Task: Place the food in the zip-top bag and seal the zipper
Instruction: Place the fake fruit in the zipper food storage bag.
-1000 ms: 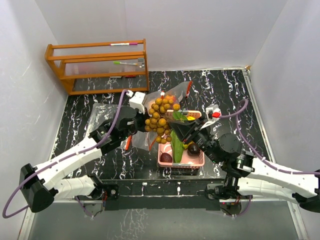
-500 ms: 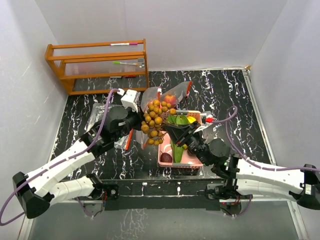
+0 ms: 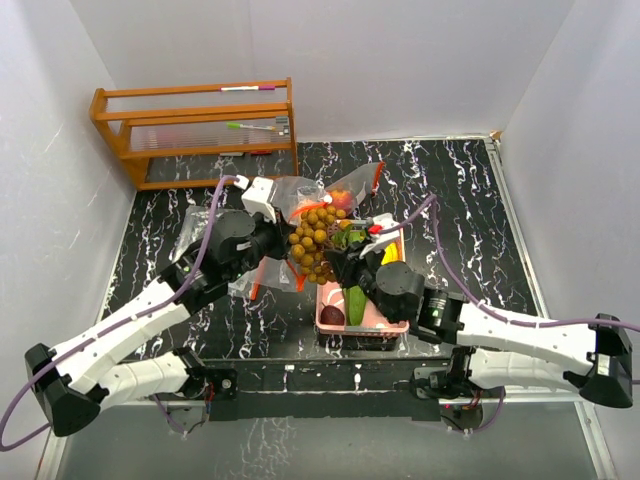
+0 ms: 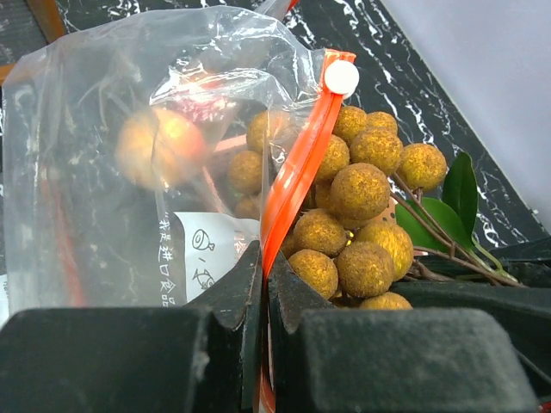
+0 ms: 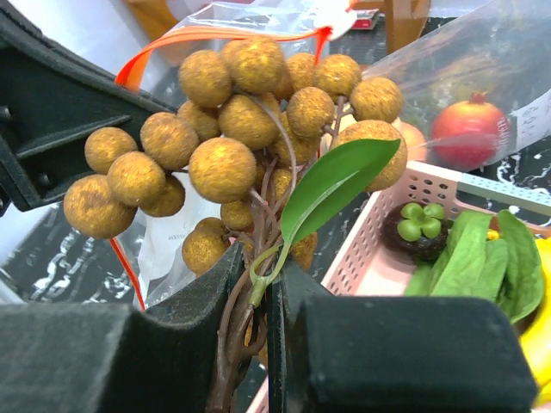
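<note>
Now right gripper (image 5: pixel 263 297), pinching the longan bunch (image 5: pixel 222 168), is swinging it toward the zip-top bag (image 4: pixel 103 215); insertion is looking imminent. Left gripper (image 4: pixel 264 288) is clamping the zipper (image 4: pixel 297 185)

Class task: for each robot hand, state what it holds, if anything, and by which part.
Left hand pinches the zip-top bag by its orange zipper strip; right hand grips the longan bunch by its stems.

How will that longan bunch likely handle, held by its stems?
Probably floppy: the right gripper pinches only thin stems, so the longan bunch may swing. Fruits hang on fine twigs; snagging the zip-top bag rim could pull some off.
</note>
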